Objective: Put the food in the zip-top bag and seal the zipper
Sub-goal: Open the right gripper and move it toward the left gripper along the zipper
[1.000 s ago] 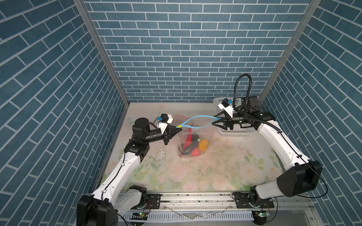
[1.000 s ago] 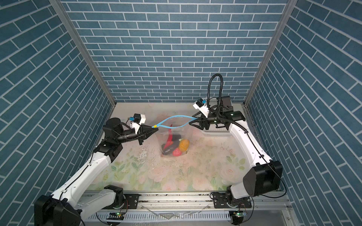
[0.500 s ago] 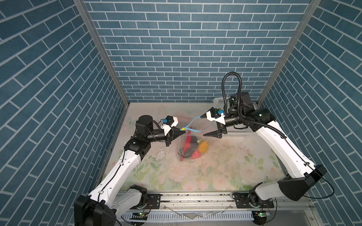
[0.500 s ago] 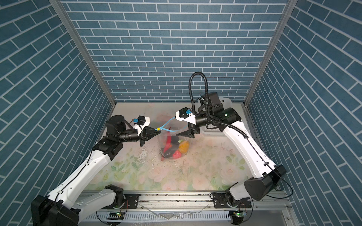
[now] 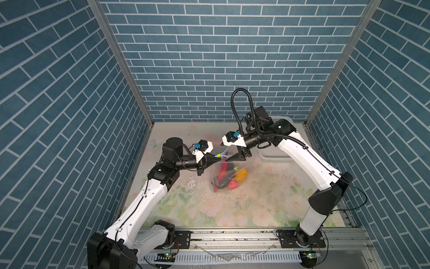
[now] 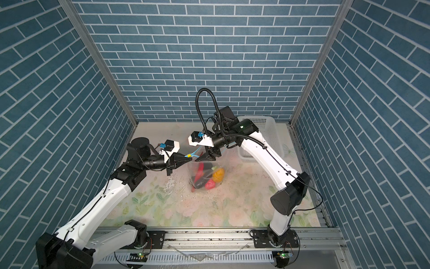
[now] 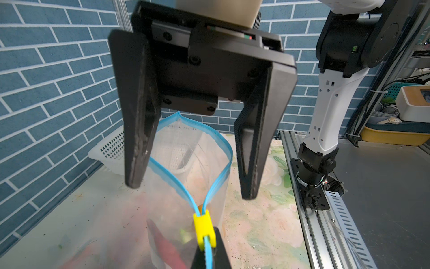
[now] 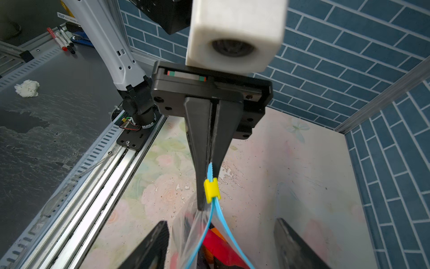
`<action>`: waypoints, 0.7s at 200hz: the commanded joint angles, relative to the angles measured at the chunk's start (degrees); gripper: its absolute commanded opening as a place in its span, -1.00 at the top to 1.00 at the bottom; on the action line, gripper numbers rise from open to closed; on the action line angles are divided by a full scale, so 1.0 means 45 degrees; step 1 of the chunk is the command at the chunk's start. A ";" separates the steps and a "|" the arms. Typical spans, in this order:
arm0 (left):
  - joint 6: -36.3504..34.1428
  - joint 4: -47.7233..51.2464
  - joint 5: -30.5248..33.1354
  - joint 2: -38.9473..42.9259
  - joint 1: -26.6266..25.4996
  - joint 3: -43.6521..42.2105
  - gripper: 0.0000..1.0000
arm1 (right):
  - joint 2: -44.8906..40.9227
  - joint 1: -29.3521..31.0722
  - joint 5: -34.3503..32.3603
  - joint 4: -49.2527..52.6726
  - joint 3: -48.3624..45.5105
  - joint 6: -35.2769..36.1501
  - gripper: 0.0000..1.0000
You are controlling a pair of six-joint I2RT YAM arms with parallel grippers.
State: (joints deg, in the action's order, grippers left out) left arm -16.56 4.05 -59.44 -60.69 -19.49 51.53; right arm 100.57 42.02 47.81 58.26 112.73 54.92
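Note:
The clear zip-top bag (image 5: 226, 173) hangs in mid-table with food inside: a red chili (image 5: 223, 168), an orange lump (image 5: 242, 175), a pink lump (image 5: 232, 184) and a dark eggplant (image 5: 223, 181). My left gripper (image 5: 217, 156) (image 6: 189, 159) is shut on the end of the light-blue zipper (image 7: 168, 173), just behind the yellow slider (image 7: 204, 229) (image 8: 211, 189). The bag's mouth gapes in a loop. My right gripper (image 5: 230, 156) (image 7: 190, 189) (image 8: 221, 222) stands open, one finger on each side of that loop, touching nothing that I can see.
A white perforated basket (image 5: 275, 154) (image 6: 266, 131) sits at the back right, behind the right arm. Blue brick walls close in the back and both sides. The floral table (image 5: 256, 205) runs to a metal rail at the front.
My right gripper let go of the zipper's far end and swung left across the table to the left gripper. The stretched blue strip went slack into a loop.

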 commanded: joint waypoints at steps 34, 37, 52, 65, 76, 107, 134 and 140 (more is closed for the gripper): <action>-0.0189 0.0130 -0.0039 0.0205 -0.0139 0.0436 1.00 | 0.0378 0.0154 -0.0497 0.1253 0.0990 0.0781 0.07; -0.0188 0.0124 -0.0034 0.0214 -0.0127 0.0426 1.00 | 0.0381 0.0154 -0.0521 0.1280 0.1044 0.0775 0.12; -0.0188 0.0134 0.0006 0.0204 -0.0172 0.0461 1.00 | 0.0484 0.0154 -0.0657 0.1496 0.1242 0.0780 0.37; -0.0178 0.0164 0.0042 0.0224 -0.0194 0.0444 1.00 | 0.0564 0.0146 -0.0750 0.1618 0.1384 0.0755 0.58; -0.0188 0.0207 0.0081 0.0272 -0.0185 0.0444 1.00 | 0.0617 0.0153 -0.0798 0.1682 0.1501 0.0751 0.80; -0.0318 0.0458 0.0265 0.0423 -0.0217 0.0445 0.85 | 0.0668 0.0154 -0.0997 0.1683 0.1601 0.0614 1.00; -0.0812 0.1055 0.0640 0.0662 -0.0209 0.0470 0.65 | 0.0734 0.0156 -0.1215 0.1651 0.1742 0.0422 1.00; -0.0901 0.1186 0.0709 0.0692 -0.0206 0.0464 0.64 | 0.0779 0.0154 -0.1249 0.1676 0.1792 0.0398 1.00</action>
State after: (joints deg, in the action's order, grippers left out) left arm -18.02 6.66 -57.39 -59.20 -20.08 52.03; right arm 103.02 42.48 43.09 63.75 117.71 55.92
